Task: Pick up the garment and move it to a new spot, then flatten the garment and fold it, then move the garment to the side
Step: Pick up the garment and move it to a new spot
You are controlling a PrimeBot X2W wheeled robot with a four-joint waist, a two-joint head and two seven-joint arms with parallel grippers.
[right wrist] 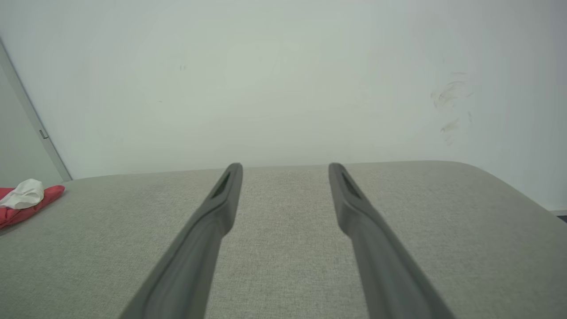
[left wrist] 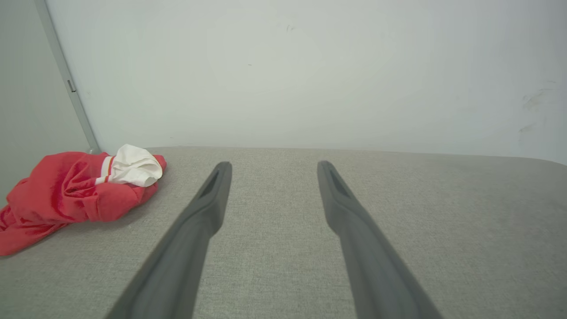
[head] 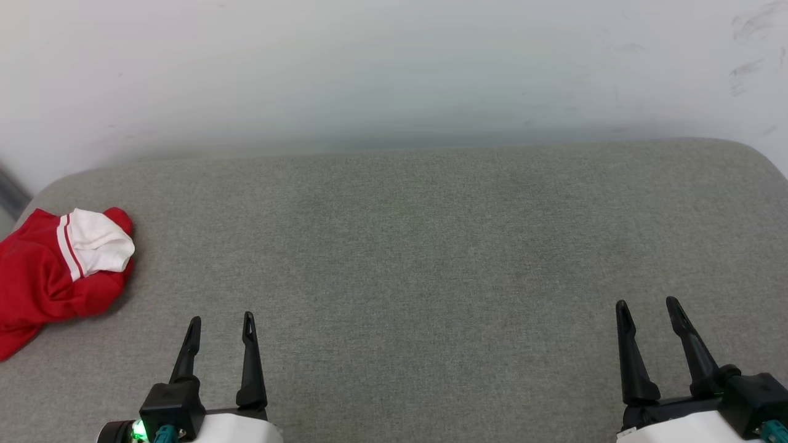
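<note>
The garment (head: 49,277) lies crumpled at the far left edge of the grey padded surface (head: 418,246), red with a white sleeve and red-and-white striped trim on top. Its numerals are hidden. The left wrist view has the garment (left wrist: 66,190) at the left, and the right wrist view catches a strip of the garment (right wrist: 26,201) at its left edge. My left gripper (head: 221,323) stands open near the front edge, to the right of the garment and apart from it. Far to the right, my right gripper (head: 646,306) is open with nothing between its fingers.
A pale wall (head: 394,67) rises right behind the padded surface, with scuff marks at its right. The surface has rounded back corners. A grey vertical strip (left wrist: 66,79) runs down the wall just behind the garment.
</note>
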